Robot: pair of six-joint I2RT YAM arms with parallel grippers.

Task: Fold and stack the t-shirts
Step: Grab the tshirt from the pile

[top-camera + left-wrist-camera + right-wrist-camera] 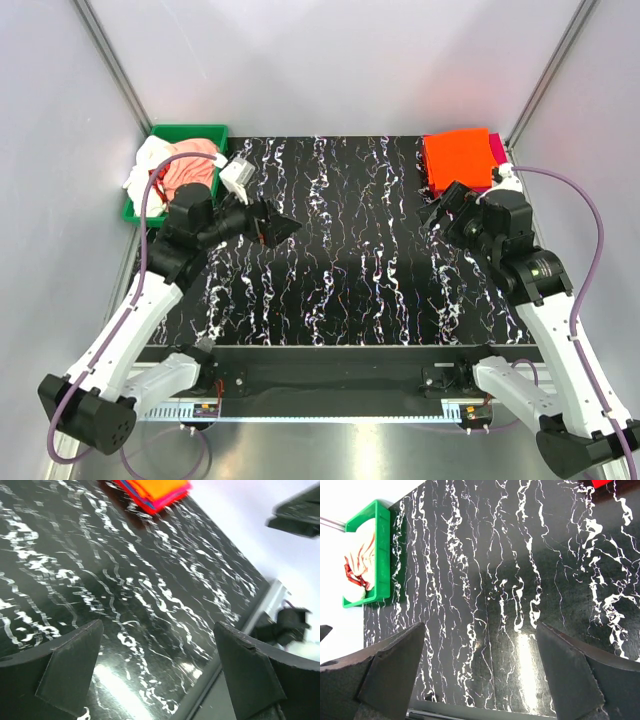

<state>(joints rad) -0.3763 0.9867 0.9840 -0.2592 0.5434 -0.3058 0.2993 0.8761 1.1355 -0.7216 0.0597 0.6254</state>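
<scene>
A folded bright orange t-shirt (457, 160) tops a magenta t-shirt (496, 150) at the far right corner of the black marbled worktop (340, 270), likely parked there as the finished stack. A crumpled salmon-pink t-shirt (190, 170) and a white t-shirt (146, 165) wait in the green plastic bin (188, 129). The left hand (280, 228) and right hand (442, 212) hang released, empty.

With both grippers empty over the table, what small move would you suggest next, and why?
Probably swing the left gripper toward the green bin and lower it onto the salmon-pink t-shirt: its jaws are open and empty, it is the nearer arm, and that shirt lies crumpled there, not yet on the folded stack.
</scene>
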